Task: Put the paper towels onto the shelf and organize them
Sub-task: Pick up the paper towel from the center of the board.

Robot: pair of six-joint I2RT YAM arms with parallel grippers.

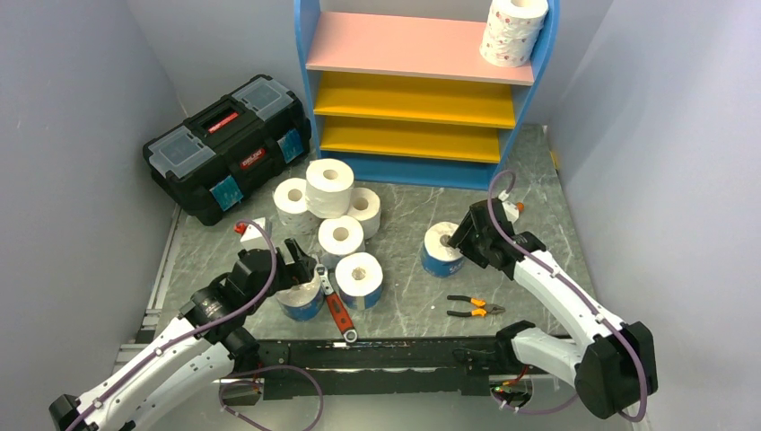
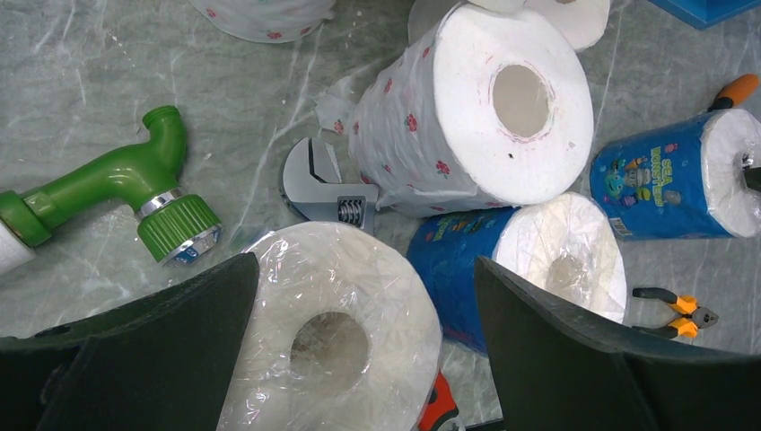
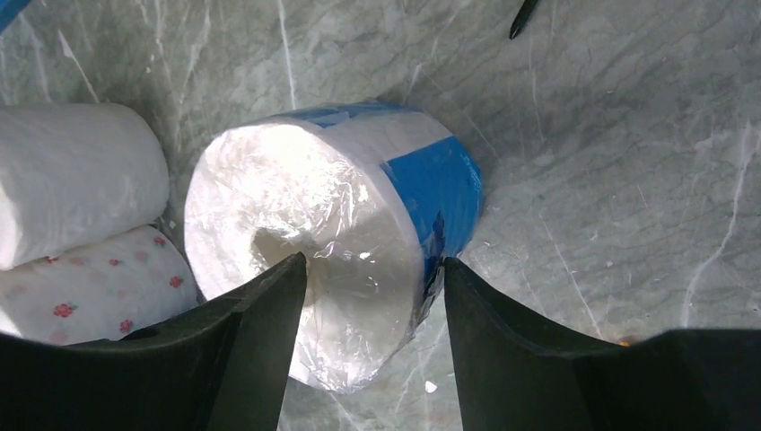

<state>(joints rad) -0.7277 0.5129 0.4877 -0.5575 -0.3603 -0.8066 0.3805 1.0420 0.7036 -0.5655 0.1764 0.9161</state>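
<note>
Here, pale walls (image 1: 72,108) enclose marbled table (image 1: 404,215) and shelf (image 1: 404,45).

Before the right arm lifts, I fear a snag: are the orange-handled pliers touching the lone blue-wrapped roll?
Apart. The top external view shows bare table between the pliers and the blue-wrapped roll.

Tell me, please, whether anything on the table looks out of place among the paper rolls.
Yes: tools lie among the rolls. A red-handled adjustable wrench lies between two near rolls, orange-handled pliers lie near the front edge, and a green plastic fitting lies close to the wrench's head.
</note>
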